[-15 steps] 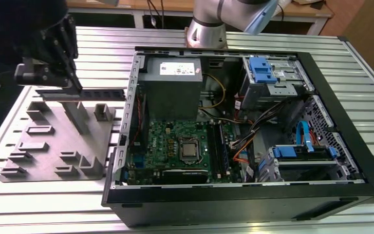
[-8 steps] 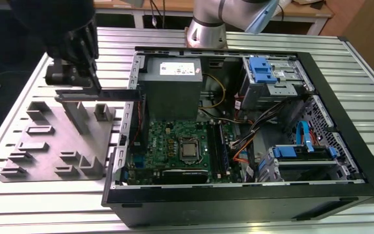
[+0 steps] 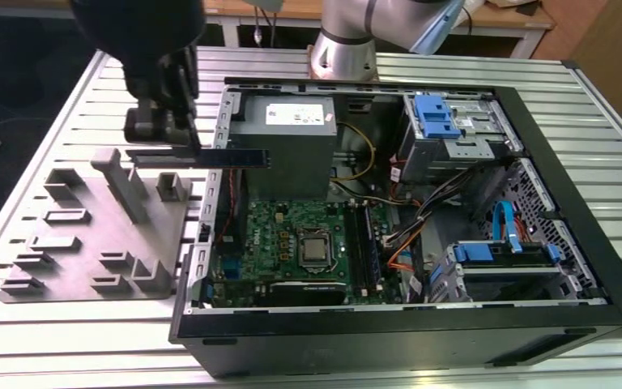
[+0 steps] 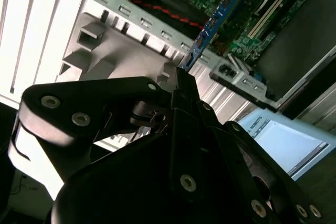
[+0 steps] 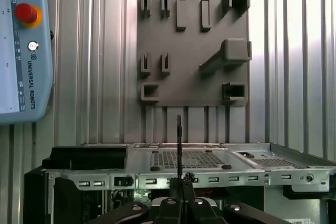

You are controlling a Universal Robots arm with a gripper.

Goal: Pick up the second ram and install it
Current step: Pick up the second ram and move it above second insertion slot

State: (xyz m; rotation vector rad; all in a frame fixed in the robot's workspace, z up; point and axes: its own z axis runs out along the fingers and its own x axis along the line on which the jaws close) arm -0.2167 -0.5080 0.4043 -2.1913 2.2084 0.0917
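Gripper (image 3: 166, 139) is clamped on the second ram (image 3: 236, 158), jaws closed near its middle, with the stick held level in the air. It hangs over the left wall of the open computer case (image 3: 398, 324), at the exterior view's left, between the grey tray (image 3: 84, 243) and the motherboard (image 3: 289, 235), touching neither. Both wrist views show the stick (image 4: 215, 19) (image 5: 179, 135) sticking out from the fingertips (image 4: 184, 85). The slatted table (image 3: 74, 340) lies under everything.
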